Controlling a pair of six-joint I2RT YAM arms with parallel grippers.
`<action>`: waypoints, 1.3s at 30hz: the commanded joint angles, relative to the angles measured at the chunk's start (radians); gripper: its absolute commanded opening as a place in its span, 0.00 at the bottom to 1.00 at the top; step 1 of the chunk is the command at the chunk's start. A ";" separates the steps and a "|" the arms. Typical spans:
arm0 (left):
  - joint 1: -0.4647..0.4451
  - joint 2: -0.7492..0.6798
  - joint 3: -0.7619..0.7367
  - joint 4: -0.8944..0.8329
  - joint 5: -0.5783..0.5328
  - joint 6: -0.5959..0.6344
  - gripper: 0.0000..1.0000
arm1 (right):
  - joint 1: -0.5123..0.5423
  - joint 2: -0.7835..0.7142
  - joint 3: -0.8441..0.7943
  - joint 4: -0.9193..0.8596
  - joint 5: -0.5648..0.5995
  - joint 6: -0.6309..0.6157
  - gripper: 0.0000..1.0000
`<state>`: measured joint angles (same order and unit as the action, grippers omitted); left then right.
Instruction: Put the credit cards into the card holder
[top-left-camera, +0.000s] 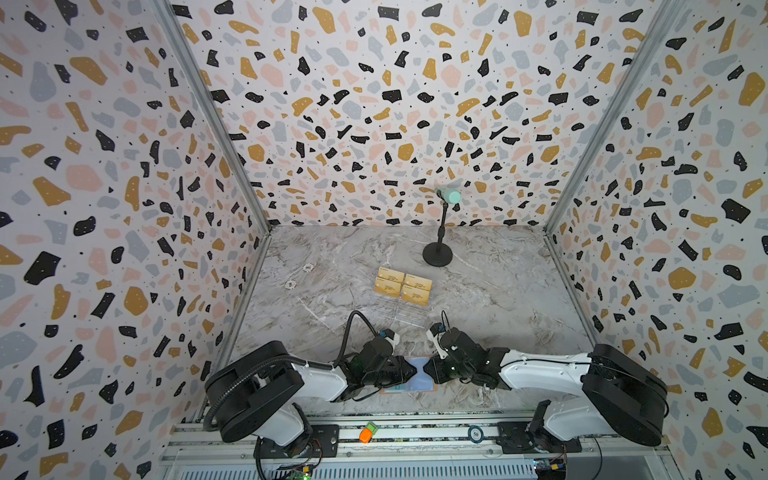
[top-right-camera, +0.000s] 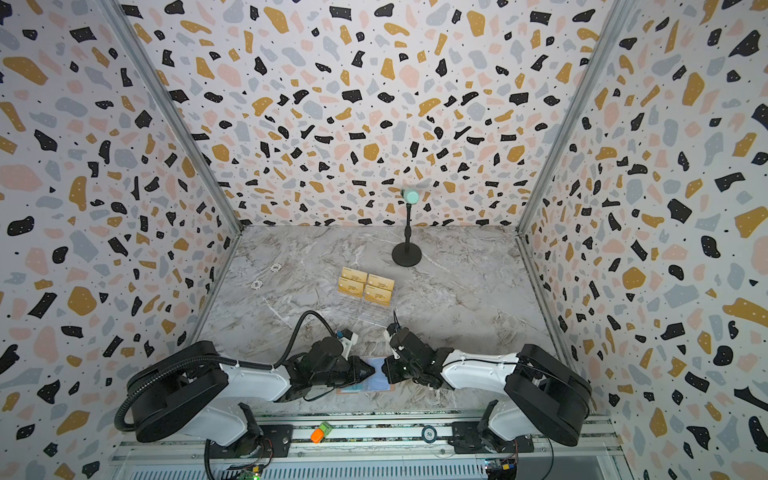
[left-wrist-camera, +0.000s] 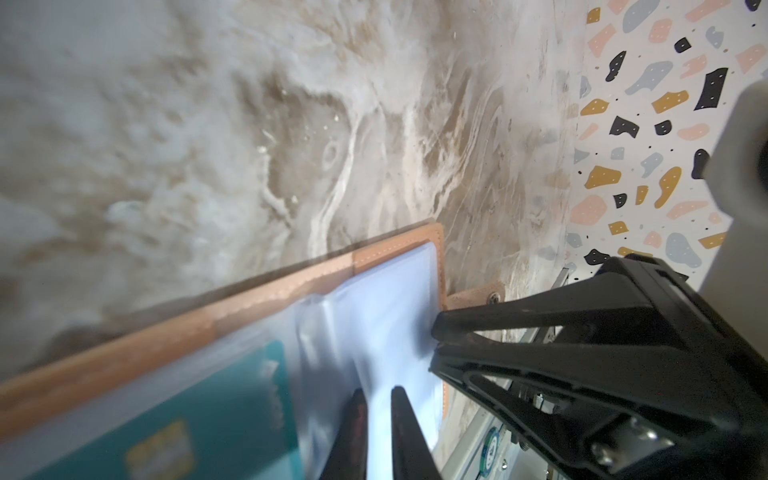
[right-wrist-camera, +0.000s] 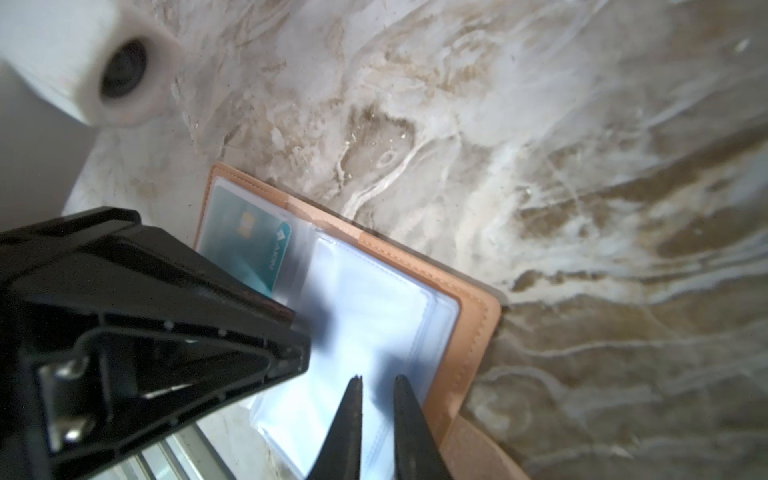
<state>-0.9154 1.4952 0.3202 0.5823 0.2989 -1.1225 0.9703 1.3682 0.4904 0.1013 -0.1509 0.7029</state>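
Fingers first, for your check.
- Item: left fingers (left-wrist-camera: 405, 424). Tips are drawn close with a thin slit between, low over the clear sleeve (right-wrist-camera: 374, 311). Whether they nip a leaf you cannot tell.
- Item: right fingers (right-wrist-camera: 409, 415). Likewise nearly together, at the sleeve's outer edge; grip equally unclear.
- Item: card holder (right-wrist-camera: 478, 332). Lies open on the bench (top-left-camera: 498, 291), directly beneath both sets of tips.
- Item: teal card (right-wrist-camera: 249, 241). Already seated in the page on the left fingers' side.
- Item: gold cards (top-left-camera: 403, 286). Four, on the clear rack (top-left-camera: 399, 318), well beyond the tips.
- Step in hand, as judged: parting an empty sleeve's mouth.
- Advice: pin the leather rim with one side and lift only the top film. Keep the pull shallow so the holder neither slides nor folds shut.
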 joint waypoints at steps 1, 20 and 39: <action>0.008 0.021 -0.019 0.053 0.017 -0.010 0.07 | 0.005 -0.043 -0.007 -0.044 0.028 0.012 0.17; 0.021 -0.108 -0.082 0.080 0.027 -0.010 0.00 | -0.029 -0.034 -0.030 0.019 -0.036 0.022 0.17; 0.025 -0.131 -0.095 0.067 0.044 0.007 0.06 | 0.055 0.044 0.077 0.045 -0.068 -0.066 0.18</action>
<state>-0.8974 1.3670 0.2352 0.6273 0.3195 -1.1366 1.0157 1.4151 0.5385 0.1352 -0.2192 0.6601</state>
